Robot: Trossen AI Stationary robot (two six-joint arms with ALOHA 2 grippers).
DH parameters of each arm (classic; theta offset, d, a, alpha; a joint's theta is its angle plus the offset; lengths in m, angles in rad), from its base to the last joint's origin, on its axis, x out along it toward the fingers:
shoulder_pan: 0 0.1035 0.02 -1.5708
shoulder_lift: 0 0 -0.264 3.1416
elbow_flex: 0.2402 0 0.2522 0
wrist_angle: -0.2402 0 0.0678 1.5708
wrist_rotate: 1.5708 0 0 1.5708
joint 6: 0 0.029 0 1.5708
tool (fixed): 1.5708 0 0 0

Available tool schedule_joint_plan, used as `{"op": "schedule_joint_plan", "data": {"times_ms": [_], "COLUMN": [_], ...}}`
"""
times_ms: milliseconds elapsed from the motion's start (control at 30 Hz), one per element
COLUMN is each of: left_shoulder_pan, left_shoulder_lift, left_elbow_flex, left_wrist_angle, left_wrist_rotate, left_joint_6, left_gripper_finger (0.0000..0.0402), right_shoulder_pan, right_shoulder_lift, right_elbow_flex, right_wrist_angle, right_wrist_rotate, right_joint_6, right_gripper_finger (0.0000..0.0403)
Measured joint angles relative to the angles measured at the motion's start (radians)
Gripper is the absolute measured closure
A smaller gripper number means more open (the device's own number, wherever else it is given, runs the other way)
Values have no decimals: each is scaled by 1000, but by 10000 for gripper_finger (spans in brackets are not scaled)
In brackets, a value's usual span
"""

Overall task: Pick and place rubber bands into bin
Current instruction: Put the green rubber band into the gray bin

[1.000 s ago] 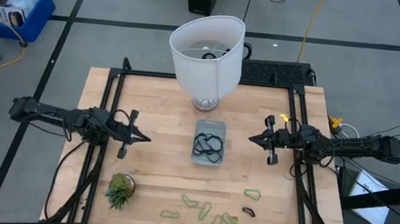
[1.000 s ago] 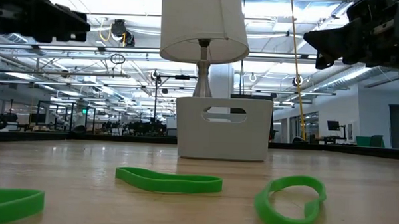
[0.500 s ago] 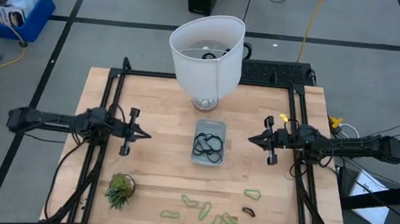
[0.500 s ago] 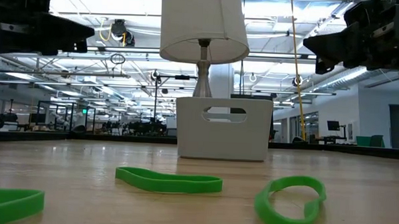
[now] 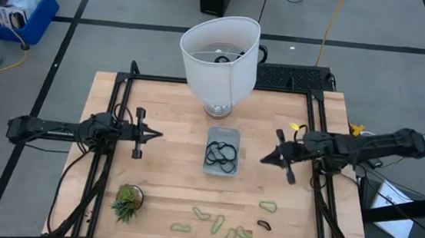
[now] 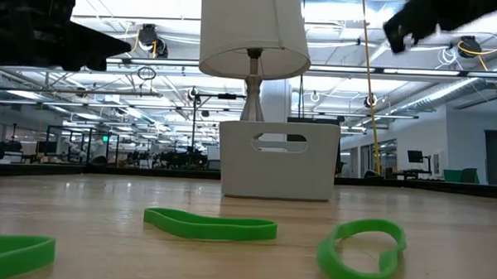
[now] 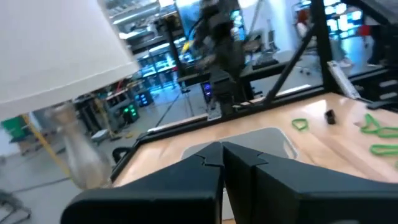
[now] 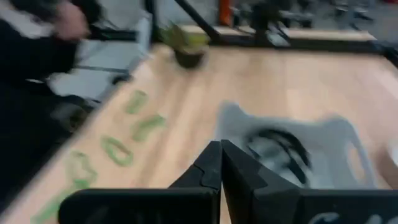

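Observation:
The pale bin (image 5: pixel 221 164) sits at the table's middle with several large dark rubber bands (image 5: pixel 221 152) lying in it. Several light green bands (image 5: pixel 217 223) and one small dark band (image 5: pixel 264 224) lie flat near the table's near edge. My left gripper (image 5: pixel 157 135) hovers shut and empty to the left of the bin. My right gripper (image 5: pixel 264 159) hovers shut and empty to the right of the bin. The right wrist view shows the bin (image 8: pixel 336 134), its dark bands (image 8: pixel 277 146) and green bands (image 8: pixel 115 149) past the shut fingers (image 8: pixel 211 163).
A big white lampshade (image 5: pixel 220 54) on its lamp base stands just behind the bin. A small potted plant (image 5: pixel 127 201) stands at the near left. Black frame rails (image 5: pixel 117 111) run along the table's left and right sides.
My right arm has swung so that its gripper has gone toward the table's near edge and has risen in the low view, staying shut. My left gripper has drifted a little toward the far edge. The bands and the bin have stayed still.

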Motion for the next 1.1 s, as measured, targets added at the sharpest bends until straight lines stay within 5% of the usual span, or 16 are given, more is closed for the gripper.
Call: {"op": "schedule_joint_plan", "data": {"times_ms": [500,800,1100], "left_shoulder_pan": [0,0,0], "left_shoulder_lift": [0,0,0], "left_elbow_flex": [0,0,0], "left_wrist_angle": [8,-33,-32], "left_wrist_rotate": [-62,-62,-62], "left_joint_6": [-95,-119,-136], "left_gripper_finger": [354,353,353], "right_shoulder_pan": [458,515,538], "right_shoulder_lift": [313,458,544], "right_elbow_flex": [86,86,86], "right_wrist_angle": [-110,-117,-125], "right_wrist_rotate": [325,288,187], "right_joint_6": [537,825,952], "right_gripper_finger": [403,378,296]}}
